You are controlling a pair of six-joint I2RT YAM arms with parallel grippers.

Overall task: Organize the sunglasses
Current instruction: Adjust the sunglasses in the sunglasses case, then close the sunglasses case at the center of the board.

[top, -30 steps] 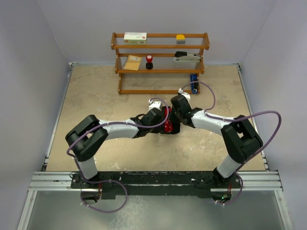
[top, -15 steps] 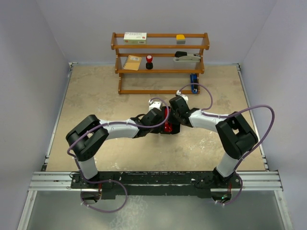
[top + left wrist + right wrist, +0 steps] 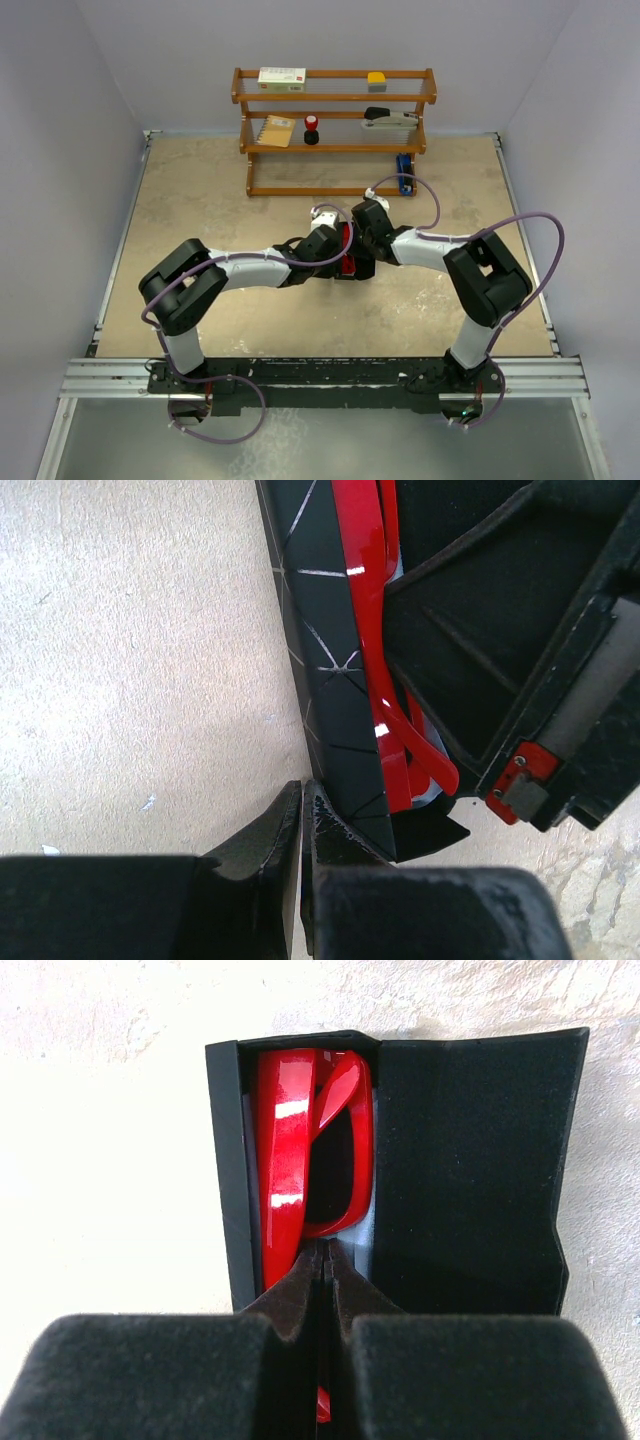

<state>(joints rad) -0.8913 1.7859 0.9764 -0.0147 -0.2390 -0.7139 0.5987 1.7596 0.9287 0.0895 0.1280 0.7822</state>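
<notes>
The right gripper (image 3: 327, 1257), jaws pressed fully together, rests its tips on the folded red sunglasses (image 3: 285, 1150), which lie inside the open black case (image 3: 470, 1160) in the middle of the table (image 3: 200, 200), while the left gripper (image 3: 302, 802), likewise closed, sits against the case's outer corner.

sunglasses (image 3: 290, 1140): glossy red; case (image 3: 470, 1160): black, line-patterned; table (image 3: 130, 660): beige speckled

Top cam's high at 6 o'clock facing 12; both wrist cams sit point-blank on the same sunglasses (image 3: 285, 1150) and black case (image 3: 470, 1160).
</notes>
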